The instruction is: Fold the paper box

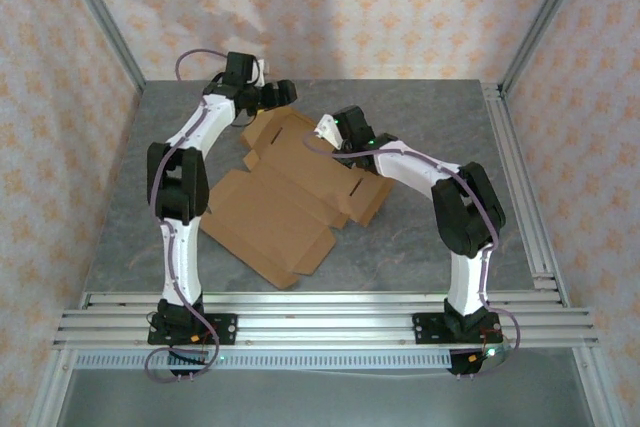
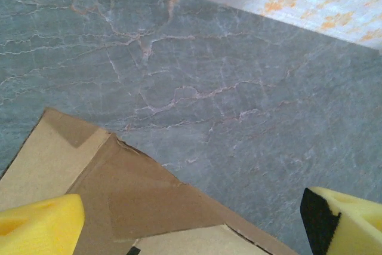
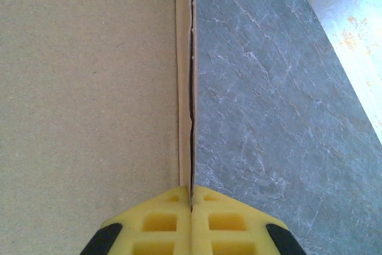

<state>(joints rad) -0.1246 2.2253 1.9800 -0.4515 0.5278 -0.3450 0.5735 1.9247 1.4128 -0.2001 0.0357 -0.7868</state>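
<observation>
Currently one paper box (image 1: 280, 207), left tool (image 2: 191, 222) spread, right tool (image 3: 191, 207) pinching its edge

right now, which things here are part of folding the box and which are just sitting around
Part of the job:
- paper box, still mostly unfolded
- left gripper, open above the box's far corner
- right gripper, shut, apparently on a flap edge

Just there:
- grey marble table
- aluminium rails
- patterned walls
</observation>
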